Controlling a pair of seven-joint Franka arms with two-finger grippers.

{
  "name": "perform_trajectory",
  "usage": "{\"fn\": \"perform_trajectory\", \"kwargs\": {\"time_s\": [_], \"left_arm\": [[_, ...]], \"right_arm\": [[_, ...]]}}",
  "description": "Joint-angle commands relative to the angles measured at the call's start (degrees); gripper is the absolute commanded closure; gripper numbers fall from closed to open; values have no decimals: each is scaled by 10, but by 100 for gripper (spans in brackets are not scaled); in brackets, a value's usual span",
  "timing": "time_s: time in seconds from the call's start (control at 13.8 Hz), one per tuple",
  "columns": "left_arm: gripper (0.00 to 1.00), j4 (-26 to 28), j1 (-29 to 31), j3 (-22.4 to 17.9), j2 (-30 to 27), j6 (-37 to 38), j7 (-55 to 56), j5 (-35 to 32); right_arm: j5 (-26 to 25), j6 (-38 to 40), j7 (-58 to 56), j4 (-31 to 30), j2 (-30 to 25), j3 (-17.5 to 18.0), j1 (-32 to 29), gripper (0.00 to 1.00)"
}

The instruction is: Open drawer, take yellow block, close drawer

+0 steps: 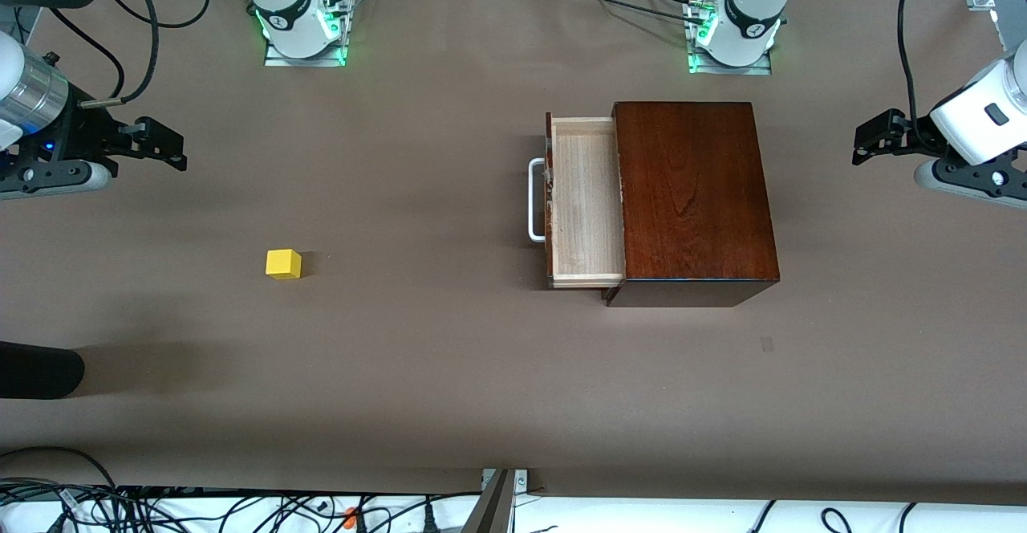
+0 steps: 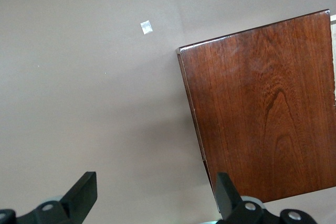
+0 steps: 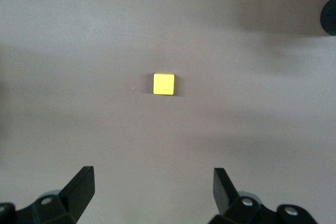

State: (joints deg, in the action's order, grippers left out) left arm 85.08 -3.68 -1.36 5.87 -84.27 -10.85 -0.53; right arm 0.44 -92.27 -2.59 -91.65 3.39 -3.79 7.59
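The dark reddish-brown wooden box [image 1: 694, 196] stands toward the left arm's end of the table. Its drawer [image 1: 586, 204] is pulled out, showing a bare pale interior and a white handle [image 1: 535, 200]. The yellow block [image 1: 283, 263] sits alone on the brown table toward the right arm's end, apart from the box. My right gripper [image 1: 172, 149] hangs open over the table at that end, with the yellow block [image 3: 164, 84] below and nothing between its fingers. My left gripper [image 1: 866, 141] is open and holds nothing, over the table beside the box [image 2: 262, 108].
A dark rounded object [image 1: 36, 370] juts in at the right arm's end, nearer to the front camera than the block. A small pale patch [image 1: 767, 344] marks the table nearer to the front camera than the box. Cables [image 1: 241, 509] run along the front edge.
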Motion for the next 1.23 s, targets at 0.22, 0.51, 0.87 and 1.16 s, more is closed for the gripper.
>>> {"fn": "perform_trajectory", "kwargs": {"time_s": [0.22, 0.51, 0.87, 1.16], "left_arm": [[0, -11, -11, 21, 4, 24, -54, 43], [0, -11, -24, 87, 51, 20, -136, 81], [0, -12, -48, 224, 146, -140, -264, 93], [0, -12, -112, 243, 206, -257, -440, 90]], "right_arm": [[2, 13, -8, 12, 4, 3, -6, 0], [2, 13, -8, 12, 4, 3, -6, 0], [2, 13, -8, 12, 4, 3, -6, 0], [2, 13, -8, 12, 4, 3, -6, 0]]}}
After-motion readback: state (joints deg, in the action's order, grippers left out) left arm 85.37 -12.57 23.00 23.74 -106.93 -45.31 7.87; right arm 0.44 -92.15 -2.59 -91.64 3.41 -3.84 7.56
